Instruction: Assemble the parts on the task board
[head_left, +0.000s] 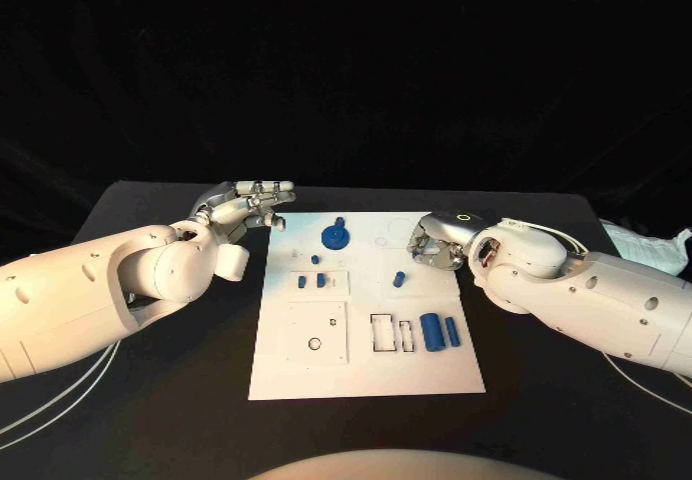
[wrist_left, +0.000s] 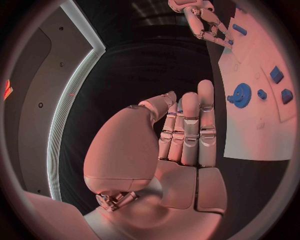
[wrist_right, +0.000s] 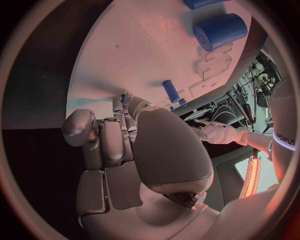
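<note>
On the flat white task board (head_left: 289, 370), smooth blue cylinders (head_left: 430, 331); left hand (head_left: 248, 206) released, right hand (head_left: 433, 250) unclear.

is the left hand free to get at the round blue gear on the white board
Probably yes: the left hand holds nothing, its fingers straight, beside the white board's far left corner, and bare board lies between it and the round blue gear.

Left hand (wrist_left: 181, 145) open, empty, beside task board (wrist_left: 250, 130) w/ blue gear (wrist_left: 239, 93)
</note>
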